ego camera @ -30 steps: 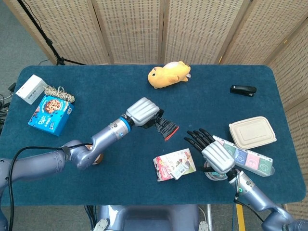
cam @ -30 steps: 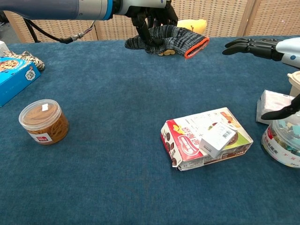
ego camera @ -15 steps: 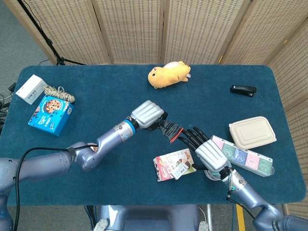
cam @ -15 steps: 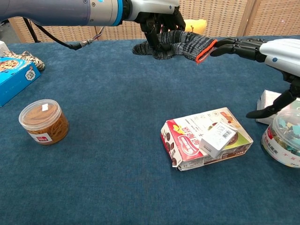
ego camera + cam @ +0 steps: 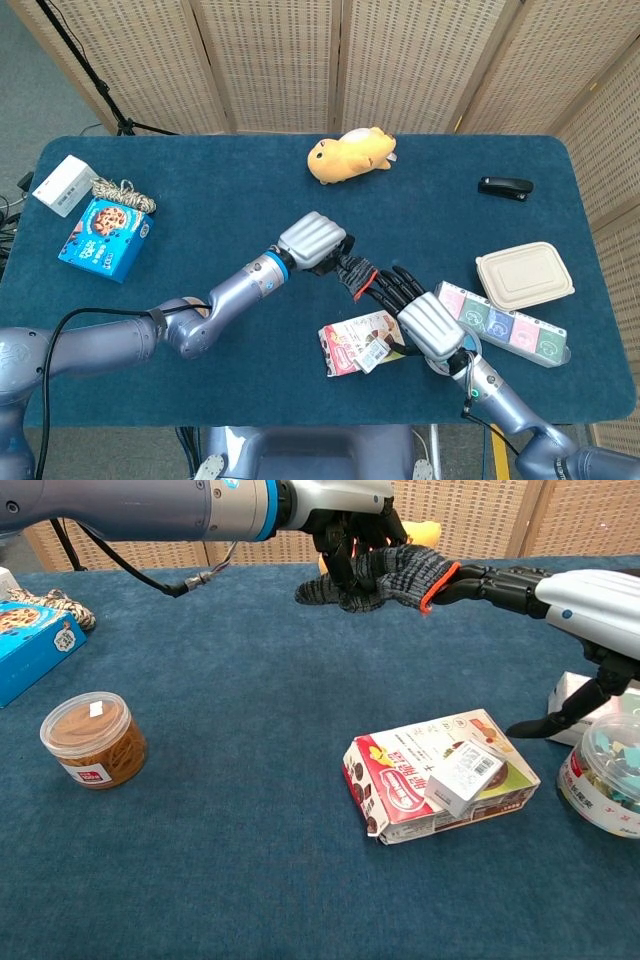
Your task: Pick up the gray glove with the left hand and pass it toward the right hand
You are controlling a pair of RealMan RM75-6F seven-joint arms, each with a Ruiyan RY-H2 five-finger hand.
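The gray glove (image 5: 385, 576), knitted with an orange-red cuff edge, hangs above the table near its middle. My left hand (image 5: 315, 243) (image 5: 350, 525) grips it from above by the finger end. The cuff (image 5: 360, 279) points at my right hand (image 5: 415, 308) (image 5: 545, 588), which is stretched out flat with its fingers apart. The black fingertips (image 5: 448, 583) of that hand touch the cuff edge; nothing is held in it.
Below the hands lies a snack box (image 5: 440, 775) with a small carton on it. A clear tub (image 5: 605, 780) and a tissue pack (image 5: 580, 695) sit at the right, a lidded jar (image 5: 93, 740) at the left. A yellow plush toy (image 5: 350, 154), a stapler (image 5: 505, 186), a takeaway box (image 5: 523, 275) and a blue cookie box (image 5: 104, 237) lie further off.
My left hand carried the glove rightward and toward the right hand. My right hand reached left, closing the gap until its fingertips met the cuff.
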